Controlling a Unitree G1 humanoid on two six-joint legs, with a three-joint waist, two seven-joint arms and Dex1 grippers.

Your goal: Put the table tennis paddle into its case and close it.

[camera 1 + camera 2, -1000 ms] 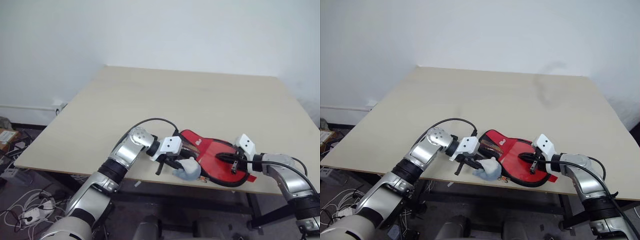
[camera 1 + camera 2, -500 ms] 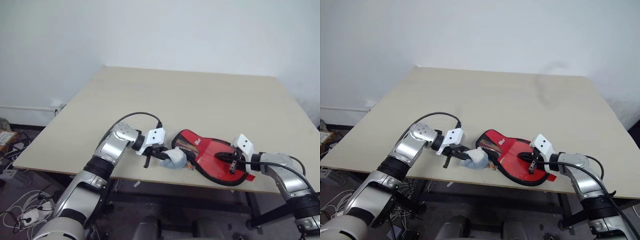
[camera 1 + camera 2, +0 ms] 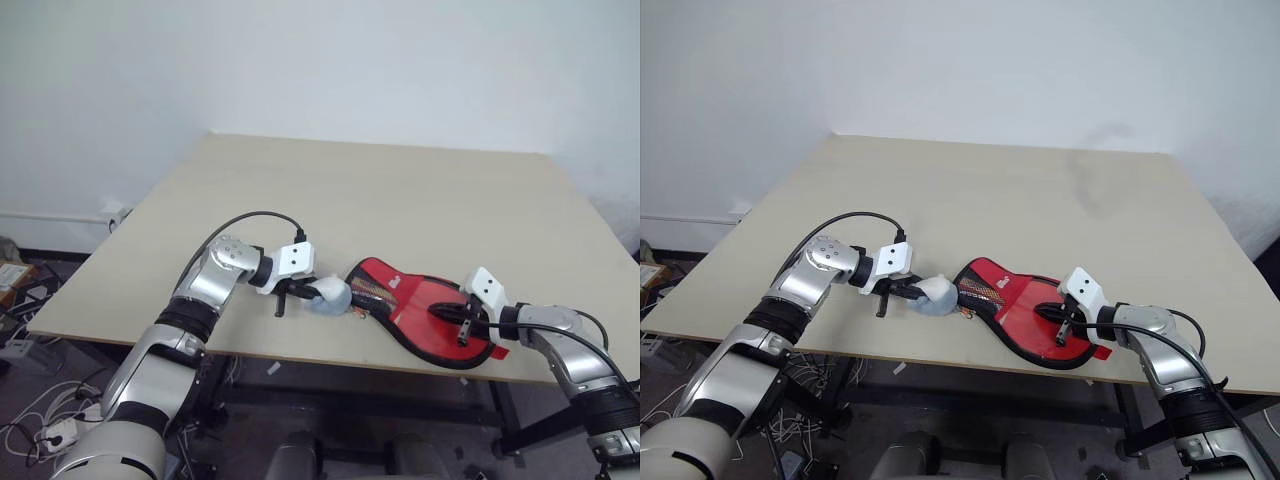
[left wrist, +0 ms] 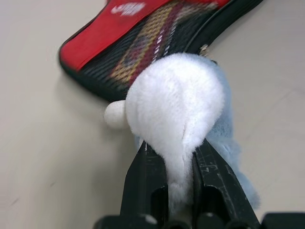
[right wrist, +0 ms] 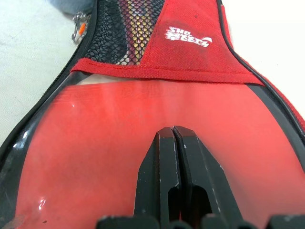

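Red case (image 3: 430, 315) is pressed flat by the shut, empty right gripper (image 3: 462, 330), while beside it the left gripper (image 3: 300, 294) pinches its fluffy white zipper charm (image 3: 328, 297), pulling it leftward.

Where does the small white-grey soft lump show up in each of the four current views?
Left eye view: the soft lump lies near the table's front edge, pinched in the left gripper, just left of the case.
Right eye view: same spot, lump left of the case.
Left wrist view: centre, clamped between the black fingers.
Right wrist view: a grey sliver at the top left corner, probably the lump.
Shared landmark: the case's mesh handle end.
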